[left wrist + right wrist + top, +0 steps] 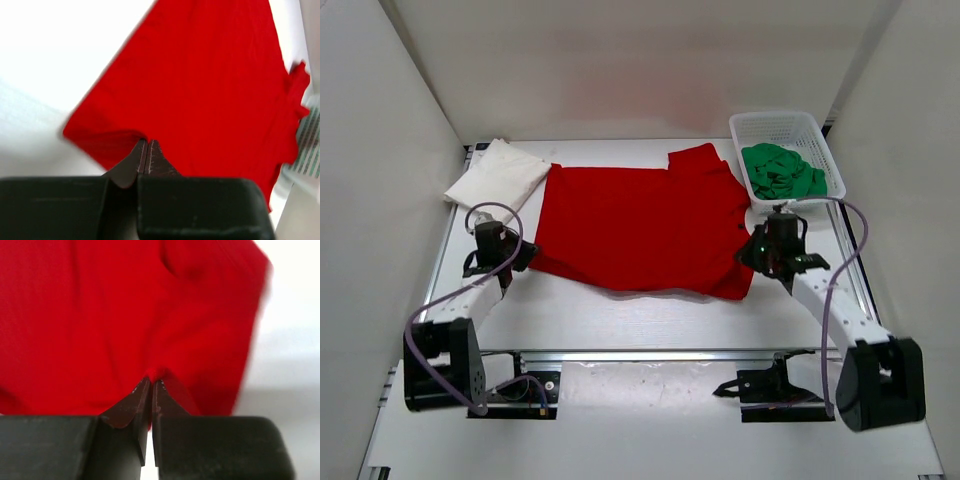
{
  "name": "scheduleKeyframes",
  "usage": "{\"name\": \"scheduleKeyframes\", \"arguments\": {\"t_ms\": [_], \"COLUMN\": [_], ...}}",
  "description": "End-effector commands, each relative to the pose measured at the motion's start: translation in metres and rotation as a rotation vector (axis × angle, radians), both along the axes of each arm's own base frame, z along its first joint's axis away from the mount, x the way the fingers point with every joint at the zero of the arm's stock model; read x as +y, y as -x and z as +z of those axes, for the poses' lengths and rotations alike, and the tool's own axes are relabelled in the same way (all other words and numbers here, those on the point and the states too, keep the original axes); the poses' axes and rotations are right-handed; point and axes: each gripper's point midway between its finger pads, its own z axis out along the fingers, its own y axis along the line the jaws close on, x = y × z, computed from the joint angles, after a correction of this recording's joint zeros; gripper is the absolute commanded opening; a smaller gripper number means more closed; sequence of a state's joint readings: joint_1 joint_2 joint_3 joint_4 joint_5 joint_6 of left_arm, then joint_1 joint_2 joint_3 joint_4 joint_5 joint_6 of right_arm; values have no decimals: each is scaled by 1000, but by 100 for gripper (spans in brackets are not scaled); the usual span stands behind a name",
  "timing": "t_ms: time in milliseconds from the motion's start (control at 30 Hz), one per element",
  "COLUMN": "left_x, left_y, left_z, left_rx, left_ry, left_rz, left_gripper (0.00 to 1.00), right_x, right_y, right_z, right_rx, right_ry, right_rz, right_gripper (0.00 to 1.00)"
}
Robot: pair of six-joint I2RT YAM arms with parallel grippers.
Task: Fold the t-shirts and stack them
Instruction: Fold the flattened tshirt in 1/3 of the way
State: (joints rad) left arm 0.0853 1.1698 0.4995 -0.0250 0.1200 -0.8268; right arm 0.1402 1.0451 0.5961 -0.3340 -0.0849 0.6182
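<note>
Pinched tight, the left gripper bites the near left corner of the bright red short-sleeved cloth t-shirt, its two dark fingers pressed flat together with no gap between them. Seen from the left wrist camera, the left gripper meets the shirt right at its edge, where the red fabric dips and folds slightly over the tips. The right gripper is likewise clamped closed, holding the same red t-shirt on its right side, close to the near right corner. In the right wrist view the cloth puckers into a small gather at the closed fingertips.

The red t-shirt lies spread out across the middle of the flat white table, between the two arms, with one short sleeve at its far right just beside the white plastic lattice basket. That basket sits at the far right corner of the table, and the green cloth t-shirt lies crumpled inside it. The right arm's wrist is just in front of the basket's near end. At the far left corner rests the white cloth t-shirt, folded into a neat rectangle and set at an angle, its near edge just beside the red t-shirt's far left corner.
</note>
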Motion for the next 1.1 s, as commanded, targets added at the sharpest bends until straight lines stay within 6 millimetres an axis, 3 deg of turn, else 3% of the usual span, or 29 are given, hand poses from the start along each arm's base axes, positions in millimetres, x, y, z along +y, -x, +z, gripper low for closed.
{"name": "scheduleKeyframes", "arguments": {"t_ms": [0,67,100,267,500,567,600,633,667,700,833,933,967,1000,1033,1067], "left_x": [13,17,20,21,24,27,29,30,31,31,35,33,32,30,29,26], "left_y": [-36,-48,-55,-95,-138,-143,-144,-147,-147,-147,-134,-107,-101,-86,-75,-68], "left_z": [25,17,20,23,5,-3,-6,-4,-7,-6,11,28,27,19,16,11], "left_rx": [-98,-70,-79,-74,-13,6,9,3,13,13,-28,-53,-54,-39,-43,-33], "left_ry": [30,41,47,23,13,14,13,9,13,21,3,-57,-69,-74,-70,-64], "left_rz": [77,96,107,106,99,109,112,112,109,103,108,104,98,100,100,103], "left_gripper": [0,0,0,0,1,5,7,14,24,27,47,45,46,46,47,46], "right_x": [13,12,11,4,6,8,10,14,14,15,27,22,21,17,18,18], "right_y": [-64,-86,-96,-153,-208,-228,-232,-242,-248,-254,-263,-248,-236,-222,-213,-189], "right_z": [52,45,57,63,51,52,42,52,47,45,62,96,84,89,112,81], "right_rx": [-214,-209,-238,-251,-223,-241,-219,-245,-229,-216,-248,-304,-273,-290,-358,-296], "right_ry": [8,56,63,90,107,105,104,104,118,132,148,158,151,152,118,87], "right_rz": [62,53,50,29,53,62,69,74,87,88,124,102,96,83,74,66], "right_gripper": [0,0,0,0,0,0,0,0,0,3,22,37,40,40,39,20]}}
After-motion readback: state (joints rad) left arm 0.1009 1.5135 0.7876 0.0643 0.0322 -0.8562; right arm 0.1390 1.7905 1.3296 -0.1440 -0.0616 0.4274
